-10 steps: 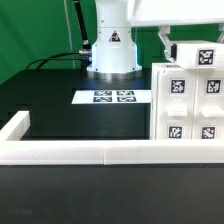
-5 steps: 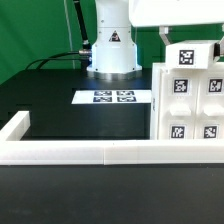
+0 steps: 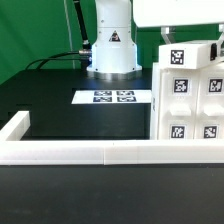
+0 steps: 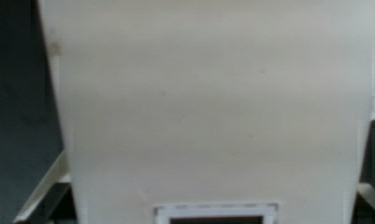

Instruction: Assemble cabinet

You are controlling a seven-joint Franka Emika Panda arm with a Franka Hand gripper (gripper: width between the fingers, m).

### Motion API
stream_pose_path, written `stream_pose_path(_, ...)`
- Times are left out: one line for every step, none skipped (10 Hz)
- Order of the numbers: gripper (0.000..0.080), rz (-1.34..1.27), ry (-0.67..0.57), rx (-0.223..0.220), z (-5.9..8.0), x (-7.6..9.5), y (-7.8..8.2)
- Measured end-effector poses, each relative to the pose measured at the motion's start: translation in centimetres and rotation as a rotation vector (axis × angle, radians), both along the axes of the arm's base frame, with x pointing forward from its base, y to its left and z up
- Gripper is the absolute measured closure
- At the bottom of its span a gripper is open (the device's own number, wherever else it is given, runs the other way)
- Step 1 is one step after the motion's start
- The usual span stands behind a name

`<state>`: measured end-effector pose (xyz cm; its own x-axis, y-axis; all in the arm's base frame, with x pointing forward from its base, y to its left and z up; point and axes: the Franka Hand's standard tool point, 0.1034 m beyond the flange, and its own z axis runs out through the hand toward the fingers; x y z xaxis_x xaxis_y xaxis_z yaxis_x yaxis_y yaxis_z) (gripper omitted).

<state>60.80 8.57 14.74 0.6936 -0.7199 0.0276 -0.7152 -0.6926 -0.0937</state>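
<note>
I have the cabinet (image 3: 190,105) at the exterior view's right, its body standing on the black desk (image 3: 60,115) just behind the white rail frame (image 3: 80,152). A small tagged panel (image 3: 192,55) sits at its top, right under the arm's white housing (image 3: 180,12). I judge the whole thing to be rigid moulded plastic: stiff, fairly light for its bulk, smooth enough to slip under a weak pinch, and not fragile, though it could tip if I push it high up. The body is too wide for the jaws, so I would take hold on a thin panel edge or a wall, never across the box.

It looks plain white and boxy, its near face split into small panels, each with a black-and-white square tag. In the wrist view a flat white panel (image 4: 210,100) fills nearly the whole picture, with a tag edge just showing at one end, so the camera is very close to it.

The jaws are clamped on the top panel; only a dark finger-like shape (image 3: 165,40) shows beside it.

Further out, the marker board (image 3: 113,97) lies flat on the desk in front of the robot base (image 3: 112,50), its right end reaching the cabinet's left edge in the picture.
</note>
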Motion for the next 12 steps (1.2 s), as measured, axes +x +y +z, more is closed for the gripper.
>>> stream_pose_path(0.0247,-0.075,-0.001,0.012,0.03,0.03,0.02)
stream_pose_path(0.0247,-0.207,-0.009,0.033,0.07,-0.01,0.09)
stream_pose_path(0.0247,-0.306,-0.014,0.055,0.04,-0.14,0.02)
stream_pose_path(0.0247,-0.401,-0.014,0.07,0.01,-0.26,0.06)
stream_pose_path(0.0247,-0.493,-0.008,0.084,0.05,-0.3,0.22)
stream_pose_path(0.0247,-0.561,-0.002,0.096,0.06,-0.31,0.28)
stream_pose_path(0.0247,-0.668,0.009,0.119,0.06,-0.31,0.43)
stream_pose_path(0.0247,-0.746,0.019,0.138,0.05,-0.34,0.53)
stream_pose_path(0.0247,-0.822,0.031,0.158,0.01,-0.37,0.56)
stream_pose_path(0.0247,-0.954,0.051,0.188,0.0,-0.4,0.72)
stream_pose_path(0.0247,-1.06,0.069,0.211,-0.02,-0.44,0.87)
stream_pose_path(0.0247,-1.158,0.088,0.233,-0.06,-0.46,0.94)
